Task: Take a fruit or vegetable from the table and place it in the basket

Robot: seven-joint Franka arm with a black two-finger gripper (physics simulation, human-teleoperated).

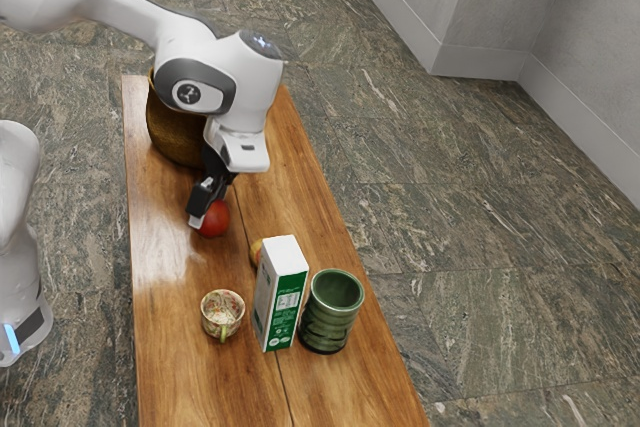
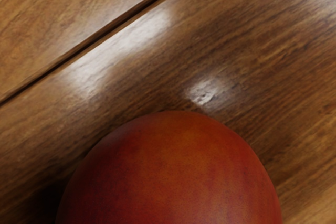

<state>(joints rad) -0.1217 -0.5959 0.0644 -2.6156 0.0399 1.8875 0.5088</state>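
The end effector (image 1: 207, 209) points down at the red fruit (image 1: 215, 220); whether it is open, closed or gripping the fruit cannot be determined. The fruit is outside the basket (image 1: 172, 134), which stands at the desk's (image 1: 165, 377) far end, partly hidden by the arm. Toward the near end, a yellow fruit (image 1: 256, 250) sits partly behind an upright carton (image 1: 279, 295). The carton stands between a patterned cup (image 1: 222, 314) and a green ribbed cup (image 1: 331, 312).

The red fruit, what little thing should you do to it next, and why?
Probably squeeze gently before lifting: my gripper is down at the red fruit, low over the table, but I can't tell whether it's held.
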